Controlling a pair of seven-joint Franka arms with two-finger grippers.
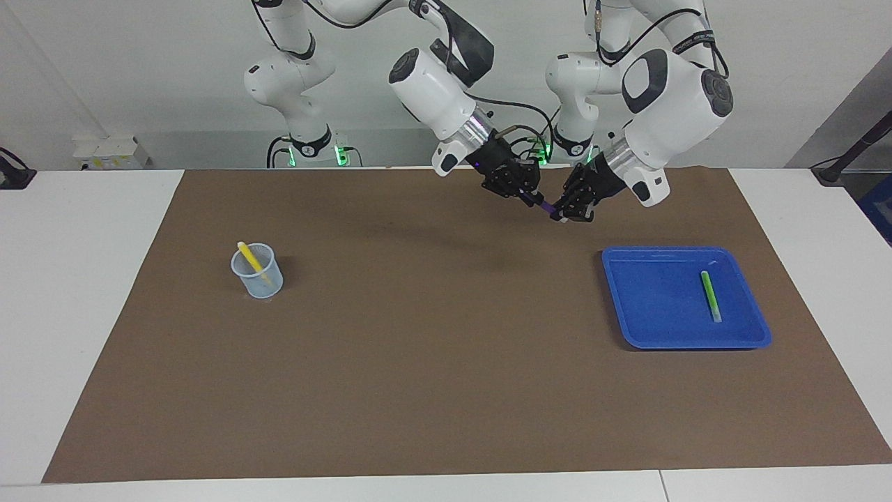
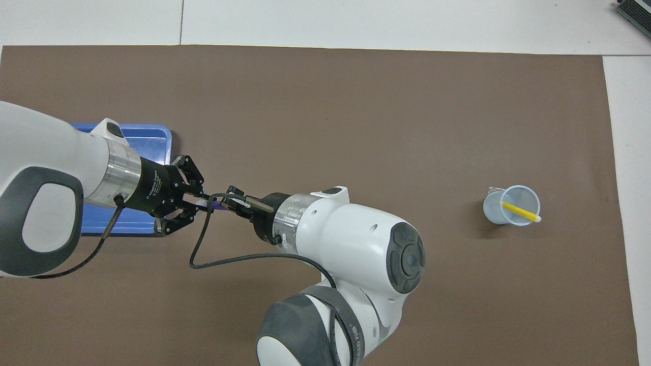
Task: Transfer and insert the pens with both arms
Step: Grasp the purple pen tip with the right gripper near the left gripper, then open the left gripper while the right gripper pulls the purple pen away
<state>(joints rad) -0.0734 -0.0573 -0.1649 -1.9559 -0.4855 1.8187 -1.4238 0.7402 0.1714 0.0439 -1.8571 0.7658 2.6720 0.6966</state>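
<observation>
Meeting in mid-air over the brown mat (image 1: pixel 446 390), between the middle of the table (image 1: pixel 83 293) and the blue tray (image 1: pixel 648 328), with both grippers tip to tip

Gripping one end of the purple pen (image 1: pixel 543 203) in the left gripper (image 1: pixel 570 213), fingers clamped tight on it, the arm coming in from its own base and angling down toward the table's middle

Pinching the other end of the same purple pen in the right gripper (image 1: pixel 524 192), fingers closed on it too, so that the pen is spanning the short gap between the two tools, raised clear of the mat and tilting slightly downward toward the left gripper

Seen from overhead: only a sliver of the purple pen (image 2: pixel 217 205) showing between the left gripper (image 2: pixel 196 203) and the right gripper (image 2: pixel 235 203), with a black cable (image 2: pixel 203 254) looping below them

Lying flat in the blue tray, at the left arm's end of the table: the green pen (image 1: pixel 711 295), pale end pointing away from the robots, touching neither gripper

Standing in the clear plastic cup (image 1: pixel 257 270) at the right arm's end of the table, well apart from the grippers: the yellow pen (image 1: pixel 250 259), leaning against the rim with its top poking out above it
</observation>
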